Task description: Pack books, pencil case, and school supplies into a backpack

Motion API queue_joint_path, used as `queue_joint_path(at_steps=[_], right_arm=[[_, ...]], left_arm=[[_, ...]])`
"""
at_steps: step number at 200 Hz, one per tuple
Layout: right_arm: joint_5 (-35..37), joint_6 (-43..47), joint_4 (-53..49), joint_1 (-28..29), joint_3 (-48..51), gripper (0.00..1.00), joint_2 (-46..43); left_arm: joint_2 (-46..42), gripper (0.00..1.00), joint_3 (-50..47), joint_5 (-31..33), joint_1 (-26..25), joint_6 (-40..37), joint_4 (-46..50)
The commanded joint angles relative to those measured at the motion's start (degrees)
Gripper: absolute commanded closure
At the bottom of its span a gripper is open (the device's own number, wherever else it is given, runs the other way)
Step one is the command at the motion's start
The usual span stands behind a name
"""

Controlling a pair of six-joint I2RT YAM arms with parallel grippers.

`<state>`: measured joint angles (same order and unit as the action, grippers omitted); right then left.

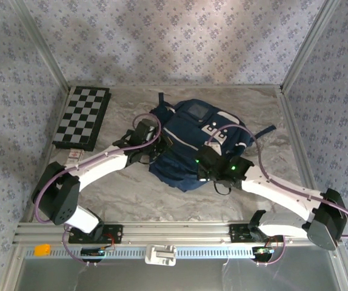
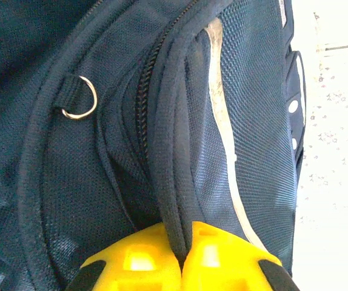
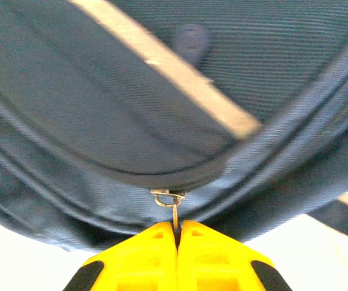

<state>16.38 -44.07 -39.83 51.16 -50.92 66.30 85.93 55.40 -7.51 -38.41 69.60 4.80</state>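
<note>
one view high overhead, both wrist views close up on the same backpack (image 1: 183,145)

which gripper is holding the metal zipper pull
The right gripper: it is shut on the small metal zipper pull. The left gripper instead pinches a thick fabric seam of the backpack.
</note>
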Motion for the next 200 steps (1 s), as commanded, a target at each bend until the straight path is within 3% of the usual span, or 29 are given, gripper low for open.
queue_joint_path(at_steps=[1, 39, 69, 141, 182, 200], right_arm=[[0.26, 2.48, -9.27, -2.66, 0.13, 1.00, -2.72], [-4.53, 9.05, -3.97, -3.86, -1.05, 1.00, -0.86], [0.11, 8.49, -8.98, -6.08, -3.40, 1.00, 1.66], [-2.29, 14.58, -4.56, -15.06, -2.88, 1.00, 2.21], [-0.34, 12.90, -8.34, -17.31, -4.79, 1.00, 3.54], [-1.36, 13.24, -6.48, -17.94, -5.00, 0.92, 2.96]], left_arm=[[-0.67, 1.00, 3.52, 2.28, 4.12, -7.36, 3.21], [2.33, 1.00, 6.72, -4.81, 7.28, -11.90, 2.77], [4.37, 1.00, 10.05, -5.44, 8.90, -16.61, 7.71], [8.46, 1.00, 15.70, -10.71, 11.52, -26.78, 12.52], [9.63, 1.00, 17.18, -9.55, 11.52, -28.50, 14.46], [10.56, 1.00, 17.87, -10.54, 11.54, -28.52, 14.62]])
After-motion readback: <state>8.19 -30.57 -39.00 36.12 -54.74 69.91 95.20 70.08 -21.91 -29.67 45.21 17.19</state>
